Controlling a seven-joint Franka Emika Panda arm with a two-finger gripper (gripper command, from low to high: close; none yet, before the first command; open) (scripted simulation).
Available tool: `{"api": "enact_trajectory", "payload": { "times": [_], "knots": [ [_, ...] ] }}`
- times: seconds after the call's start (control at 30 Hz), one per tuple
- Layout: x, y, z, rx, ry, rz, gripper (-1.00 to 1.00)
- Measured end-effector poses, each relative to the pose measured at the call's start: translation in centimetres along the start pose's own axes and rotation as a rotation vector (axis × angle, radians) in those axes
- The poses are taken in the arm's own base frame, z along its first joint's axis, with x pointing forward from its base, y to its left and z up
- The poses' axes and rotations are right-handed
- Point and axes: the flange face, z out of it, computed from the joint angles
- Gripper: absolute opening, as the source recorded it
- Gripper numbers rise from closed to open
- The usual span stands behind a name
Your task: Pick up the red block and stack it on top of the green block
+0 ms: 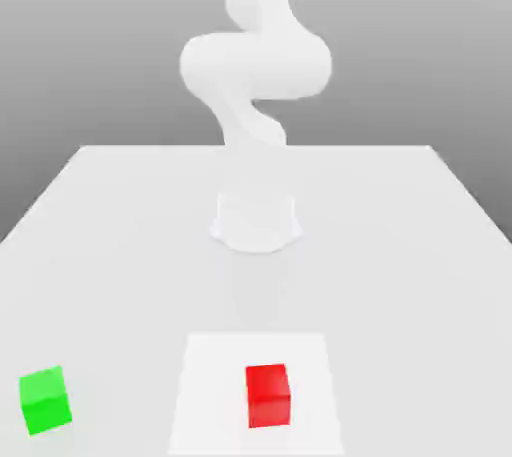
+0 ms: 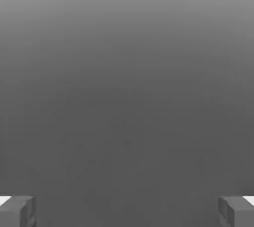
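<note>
From my seat, the task looks barely begun: I judge we are at the approach step, with nothing grasped. The red block [image 1: 268, 395] sits on the table [image 1: 400, 235] near its front edge, on a slightly paler square patch [image 1: 210, 395] of the surface. The green block [image 1: 45, 400] rests well apart from it, toward the exterior view's left, also near the front edge. Both stand flat and untouched.

The white arm [image 1: 255, 65] rises at the far side of the table, folded above its base [image 1: 256, 220], well away from either cube. In the hand view the pincer [image 2: 127, 211] is spread wide, its two grey fingertips [image 2: 17, 211] at opposite edges with nothing between them, and plain grey beyond.

Next, as I read it, the pincer has to travel forward over the red block, line its fingers up with two opposite faces, come down and close. After that comes a lift and a carry toward the exterior view's left, to set it squarely on the green block.

I see no brands, labels or writing on anything; both cubes are plain.
</note>
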Motion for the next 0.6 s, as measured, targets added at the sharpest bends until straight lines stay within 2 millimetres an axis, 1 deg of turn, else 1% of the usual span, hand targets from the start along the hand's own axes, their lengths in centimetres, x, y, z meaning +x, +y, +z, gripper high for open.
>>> {"api": "enact_trajectory", "payload": {
  "times": [0.13,0.3,0.47,0.6],
  "knots": [
    [-1.3,1.0,8.9,-0.088,-0.097,-0.017,0.00],
    [-4.4,3.7,18.8,-0.194,-0.213,-0.039,0.00],
    [-8.8,7.8,27.4,-0.300,-0.328,-0.061,0.00],
    [-13.2,11.9,33.0,-0.384,-0.421,-0.080,0.00]
  ]
}}
